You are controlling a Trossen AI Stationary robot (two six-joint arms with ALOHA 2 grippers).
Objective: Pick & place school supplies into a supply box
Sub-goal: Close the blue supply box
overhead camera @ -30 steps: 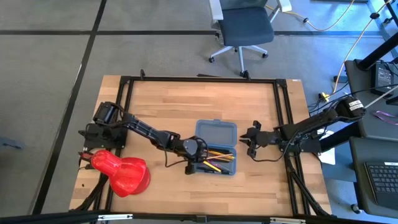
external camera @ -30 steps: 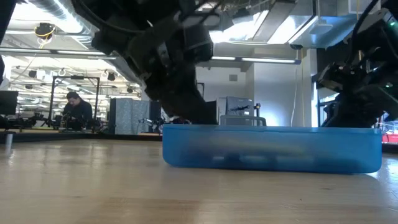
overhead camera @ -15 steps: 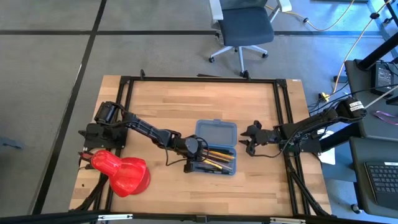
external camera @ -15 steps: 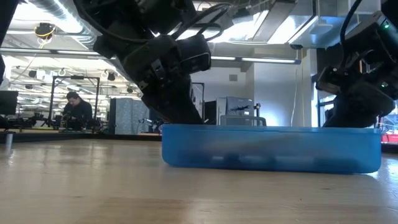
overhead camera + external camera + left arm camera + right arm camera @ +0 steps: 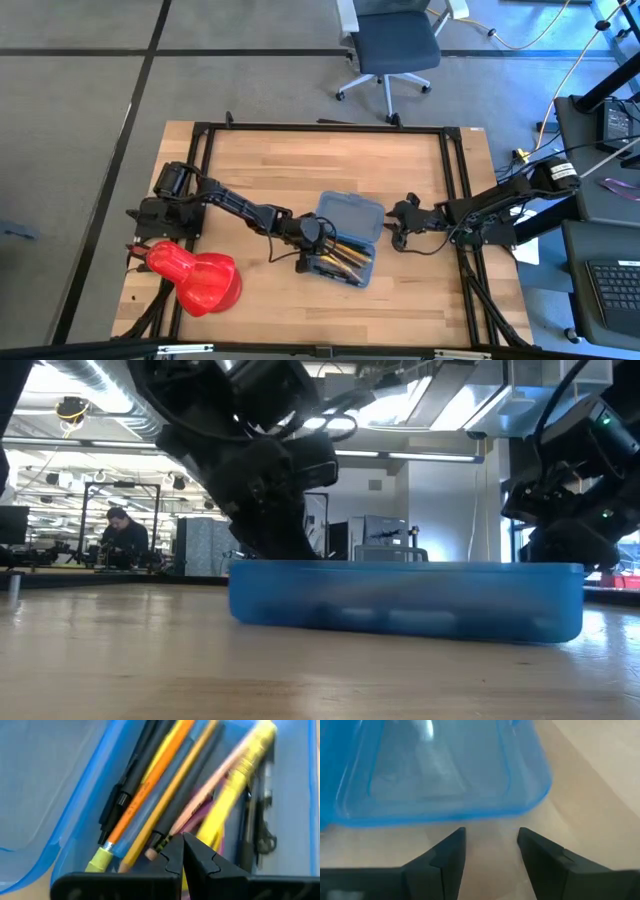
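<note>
Box nudged askew, right jaws sprung apart.

We see the box [image 5: 343, 238] has swung out of square since a second ago, its lid end now tilted toward the right gripper [image 5: 398, 222], whose jaws have spread and hang just beside the lid's rounded corner, gripping nothing. The left gripper [image 5: 308, 262], jaws pressed together and empty, stands in the pen-filled half. The pens [image 5: 165, 795], thin glossy sticks, lie heaped inside translucent blue plastic; we judge only closing remains. A shiny red blob [image 5: 195, 277] sits well apart.

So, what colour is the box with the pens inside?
Translucent blue; the box shows best in the left wrist view.
</note>
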